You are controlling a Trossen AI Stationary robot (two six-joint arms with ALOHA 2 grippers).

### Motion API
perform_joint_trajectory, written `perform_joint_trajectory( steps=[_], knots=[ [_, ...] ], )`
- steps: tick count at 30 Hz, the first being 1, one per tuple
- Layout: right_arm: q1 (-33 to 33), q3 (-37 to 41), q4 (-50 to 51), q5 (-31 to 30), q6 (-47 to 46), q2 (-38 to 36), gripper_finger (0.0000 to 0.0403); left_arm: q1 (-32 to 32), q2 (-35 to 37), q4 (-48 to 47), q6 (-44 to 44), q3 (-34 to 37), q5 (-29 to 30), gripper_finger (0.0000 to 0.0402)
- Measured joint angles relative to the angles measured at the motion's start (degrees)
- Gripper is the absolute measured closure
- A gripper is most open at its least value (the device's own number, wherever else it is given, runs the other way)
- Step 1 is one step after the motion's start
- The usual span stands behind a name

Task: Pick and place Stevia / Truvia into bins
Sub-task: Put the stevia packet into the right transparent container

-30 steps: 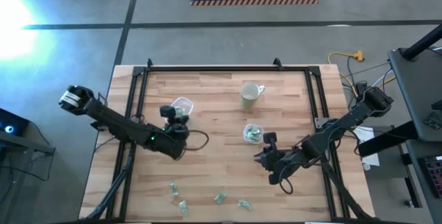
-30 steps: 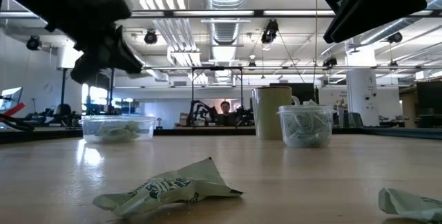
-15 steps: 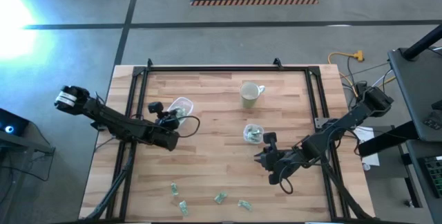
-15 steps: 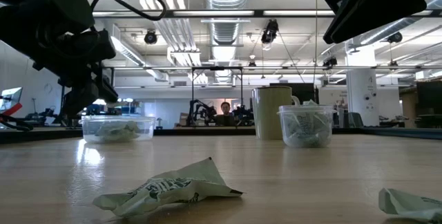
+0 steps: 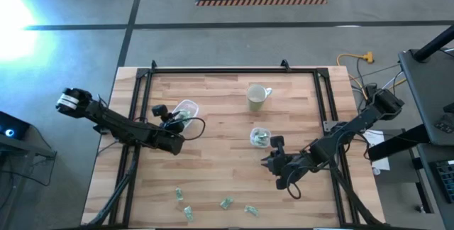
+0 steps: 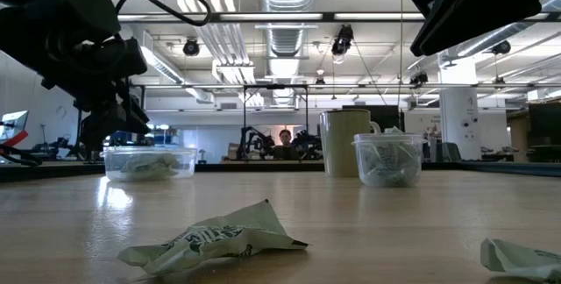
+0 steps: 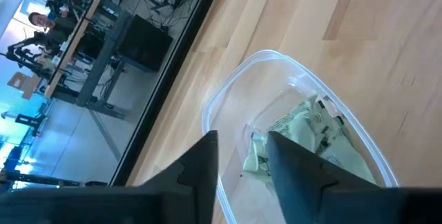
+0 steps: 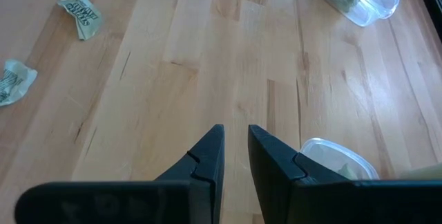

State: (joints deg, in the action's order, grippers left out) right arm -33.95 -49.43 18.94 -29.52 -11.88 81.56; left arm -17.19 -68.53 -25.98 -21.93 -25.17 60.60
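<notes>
Over the wide clear bin (image 7: 304, 113) my left gripper (image 7: 242, 158) has pulled back from mid-table, fingers parted and empty, packets (image 7: 304, 131) dropped inside, so loose ones (image 5: 225, 203) remain.

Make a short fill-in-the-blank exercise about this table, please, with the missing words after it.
1. The left gripper hovers over the wide clear ___.
2. The mug stands on the ___ half of the table.
3. The loose packets near the table's front edge number ___.
4. The right gripper is beside the small cup and holds ___.

Missing words: bin; far; four; nothing
</notes>
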Motion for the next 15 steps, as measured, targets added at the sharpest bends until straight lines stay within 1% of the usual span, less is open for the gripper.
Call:
perform_joint_trajectory(
  steps=[4,6,11,15],
  knots=[
    [0.0,0.1,-1.0,0.2,-0.3,0.2,0.0346,0.0,0.0,0.0,0.0,-0.1,-0.2,0.0266],
    [0.0,0.4,-2.4,3.0,-0.5,0.7,0.0346,0.0,0.0,0.0,-0.1,-0.6,-0.7,0.0259],
    [0.0,0.8,-11.2,16.9,1.0,4.6,0.0346,-0.1,0.0,0.0,0.2,-2.3,-3.3,0.0255],
    [-0.4,0.9,-19.7,30.9,2.6,10.2,0.0346,-0.1,0.0,0.0,0.2,-3.8,-4.8,0.0255]
  ],
)
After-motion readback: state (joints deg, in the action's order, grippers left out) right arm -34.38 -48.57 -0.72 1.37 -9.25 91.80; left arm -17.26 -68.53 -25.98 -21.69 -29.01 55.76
